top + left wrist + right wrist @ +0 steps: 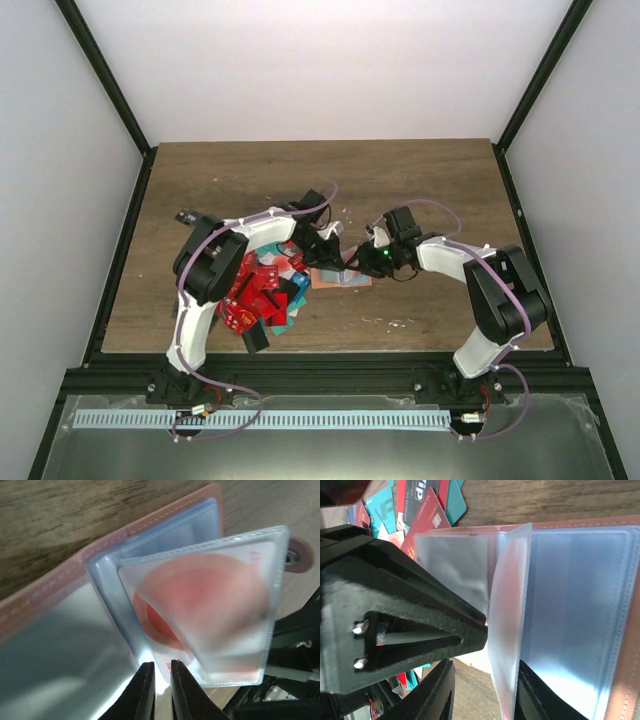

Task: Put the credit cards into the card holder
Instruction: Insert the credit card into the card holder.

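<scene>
Roughly midway along the tabletop (420,180), a little toward its near edge, the card holder (345,279) lies open with both grippers meeting over it. The right gripper (502,652) is part open around one clear sleeve (506,605), with that leaf raised off the pink cover. A white card with a red spot (200,605) sits partly inside this sleeve. The left gripper (161,672) has its fingertips only a slit apart at the card's lower edge; whether they pinch it cannot be told. The other credit cards (262,295), red, teal and black, lie heaped just left of the holder, toward the near-left corner.
</scene>
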Tool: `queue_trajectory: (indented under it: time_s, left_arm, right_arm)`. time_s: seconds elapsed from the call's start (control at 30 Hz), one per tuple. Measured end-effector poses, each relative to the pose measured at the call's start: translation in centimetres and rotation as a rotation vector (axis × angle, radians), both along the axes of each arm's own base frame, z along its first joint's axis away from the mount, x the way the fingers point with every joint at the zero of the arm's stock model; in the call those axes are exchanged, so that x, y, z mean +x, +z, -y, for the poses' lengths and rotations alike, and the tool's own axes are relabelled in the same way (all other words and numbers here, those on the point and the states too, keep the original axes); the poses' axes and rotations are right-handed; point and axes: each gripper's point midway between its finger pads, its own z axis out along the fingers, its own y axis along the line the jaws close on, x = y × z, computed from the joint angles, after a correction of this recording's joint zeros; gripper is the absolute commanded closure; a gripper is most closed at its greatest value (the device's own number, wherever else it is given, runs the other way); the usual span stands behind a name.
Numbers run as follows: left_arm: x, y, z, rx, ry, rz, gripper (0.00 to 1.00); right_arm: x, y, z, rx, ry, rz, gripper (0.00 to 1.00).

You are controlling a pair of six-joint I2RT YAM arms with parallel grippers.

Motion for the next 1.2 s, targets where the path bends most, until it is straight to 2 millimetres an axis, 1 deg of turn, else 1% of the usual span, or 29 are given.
queue_trajectory:
  time_s: [0.17,0.27,0.37,0.5,0.63,0.7,0.8,0.93,1.0,1.03,1.07,1.1,1.13,1.2]
  left_arm:
    - [0.3,2.6,-0.5,0.003,0.02,0.036,0.8]
    - [0.8,3.8,-1.5,0.024,0.051,0.059,0.78]
    - [1.6,5.2,-2.7,0.038,0.086,0.09,0.77]
    - [2.6,7.4,-4.6,0.054,0.129,0.155,0.77]
    - [3.3,8.7,-8.2,0.104,0.192,0.214,0.76]
    - [3.6,8.8,-10.1,0.147,0.22,0.233,0.75]
    - [3.7,8.6,-12.6,0.232,0.244,0.257,0.75]
    - [3.4,8.8,-14.7,0.328,0.247,0.303,0.68]
    - [3.1,9.7,-15.8,0.344,0.259,0.337,0.66]
    - [3.0,10.2,-16.4,0.345,0.272,0.352,0.64]
    - [2.9,10.9,-17.1,0.346,0.292,0.369,0.59]
    - [2.8,11.6,-17.9,0.344,0.317,0.386,0.57]
    - [2.9,12.4,-18.8,0.344,0.348,0.404,0.57]
    - [2.8,13.3,-20.2,0.344,0.388,0.427,0.55]
  right_arm:
    - [0.6,0.9,-0.8,0.009,0.015,0.022,0.67]
    - [1.1,1.5,-1.4,0.018,0.025,0.036,0.66]
    - [1.3,1.7,-2.3,0.021,0.043,0.041,0.66]
    - [0.7,1.0,-4.3,0.022,0.094,0.02,0.66]
    - [0.1,0.3,-6.8,0.033,0.151,-0.006,0.64]
    - [0.0,0.2,-8.0,0.047,0.175,-0.012,0.64]
    - [0.0,0.7,-8.9,0.067,0.193,-0.008,0.64]
    - [0.6,1.6,-9.3,0.079,0.197,0.016,0.64]
    - [0.8,1.9,-9.3,0.077,0.195,0.03,0.64]
    - [0.8,2.2,-9.2,0.074,0.193,0.038,0.63]
    - [0.9,2.4,-9.2,0.073,0.191,0.047,0.64]
    - [0.9,2.9,-9.1,0.072,0.189,0.058,0.63]
    - [1.0,3.2,-9.1,0.073,0.187,0.067,0.63]
    - [1.0,4.1,-9.0,0.081,0.183,0.091,0.63]
